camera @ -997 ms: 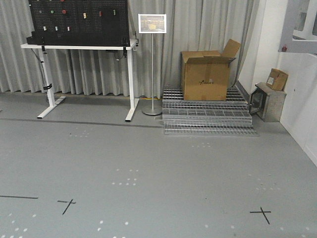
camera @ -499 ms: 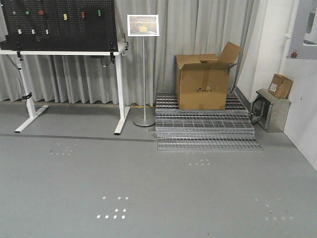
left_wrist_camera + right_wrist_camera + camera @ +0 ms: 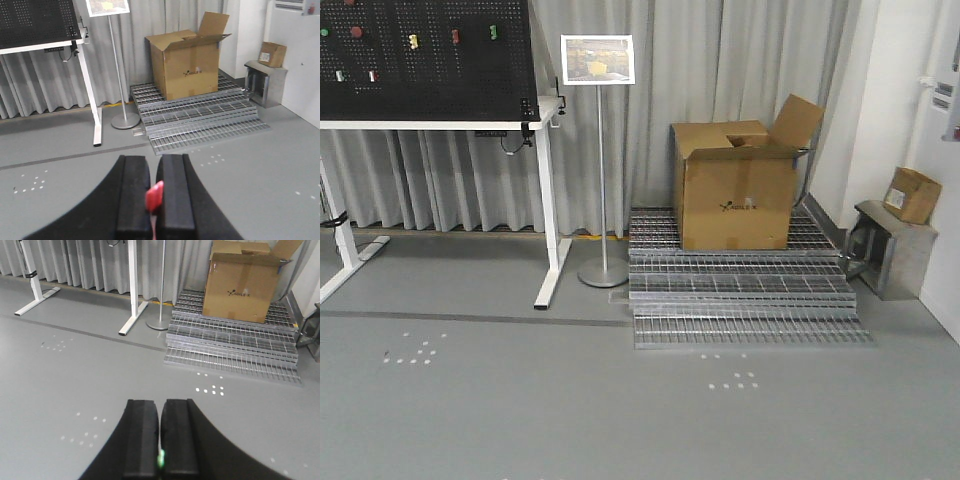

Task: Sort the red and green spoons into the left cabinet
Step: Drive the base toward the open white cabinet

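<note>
Writing first: the only print you can read is on the cardboard box (image 3: 735, 190). It has a dark logo and a word on the front face that reads like "AGILEX" in the right wrist view; it's softer in the other two. The sign (image 3: 597, 59) on its pole stand shows a yellowish photo with no legible text. The black pegboard (image 3: 420, 55) above the white tabletop (image 3: 440, 124) carries small red, yellow and green pieces, and any lettering there is too small to tell. The small box (image 3: 912, 194) at far right is the same, nothing readable.

The cardboard box sits flaps open on a stack of metal grates (image 3: 740, 300) on the grey floor (image 3: 570, 420).

Left tool (image 3: 153, 162): clamped on the red spoon (image 3: 154, 194). The red end stands up in the narrow gap between the two black fingers (image 3: 132, 190), touching both, with the rest hidden below the frame edge.

Right tool (image 3: 160, 405): fingers nearly together, pinching the green spoon (image 3: 160, 458). You only see a thin green sliver low in the slot, and you can't tell which end of the spoon it is.

Both tools hang over bare floor, well apart from the grates.
</note>
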### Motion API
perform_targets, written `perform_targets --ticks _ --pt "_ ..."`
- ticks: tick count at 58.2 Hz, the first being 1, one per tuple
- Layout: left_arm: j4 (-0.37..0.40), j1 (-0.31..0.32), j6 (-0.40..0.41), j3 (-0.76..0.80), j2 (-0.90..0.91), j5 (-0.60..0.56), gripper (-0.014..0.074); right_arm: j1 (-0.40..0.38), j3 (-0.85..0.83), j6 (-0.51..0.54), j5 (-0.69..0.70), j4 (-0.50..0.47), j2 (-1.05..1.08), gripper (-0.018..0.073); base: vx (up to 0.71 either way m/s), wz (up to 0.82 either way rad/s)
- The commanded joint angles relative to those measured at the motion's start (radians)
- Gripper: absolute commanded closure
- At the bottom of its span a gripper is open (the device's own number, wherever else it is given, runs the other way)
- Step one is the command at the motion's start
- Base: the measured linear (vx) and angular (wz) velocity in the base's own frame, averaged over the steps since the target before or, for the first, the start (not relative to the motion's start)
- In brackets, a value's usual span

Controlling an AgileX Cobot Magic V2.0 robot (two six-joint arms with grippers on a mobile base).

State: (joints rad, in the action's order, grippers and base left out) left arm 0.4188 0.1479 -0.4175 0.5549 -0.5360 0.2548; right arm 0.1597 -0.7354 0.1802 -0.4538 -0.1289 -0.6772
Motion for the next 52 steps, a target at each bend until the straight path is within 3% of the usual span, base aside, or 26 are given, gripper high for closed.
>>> perform_targets --ticks 1,29,52 --pt "0.013 0.0 0.002 0.027 -0.002 -0.077 0.06 -0.002 -0.03 0.007 0.076 -0.001 0.001 0.0562 0.62 0.06" --pt "0.013 0.0 0.002 0.027 -0.002 -0.078 0.06 -0.002 -0.03 0.007 0.076 -0.001 0.001 0.0562 0.61 0.02" --pt "0.013 0.0 0.002 0.027 -0.002 -0.078 0.06 -0.002 -0.03 0.007 0.077 -0.001 0.001 0.0562 0.58 -0.34"
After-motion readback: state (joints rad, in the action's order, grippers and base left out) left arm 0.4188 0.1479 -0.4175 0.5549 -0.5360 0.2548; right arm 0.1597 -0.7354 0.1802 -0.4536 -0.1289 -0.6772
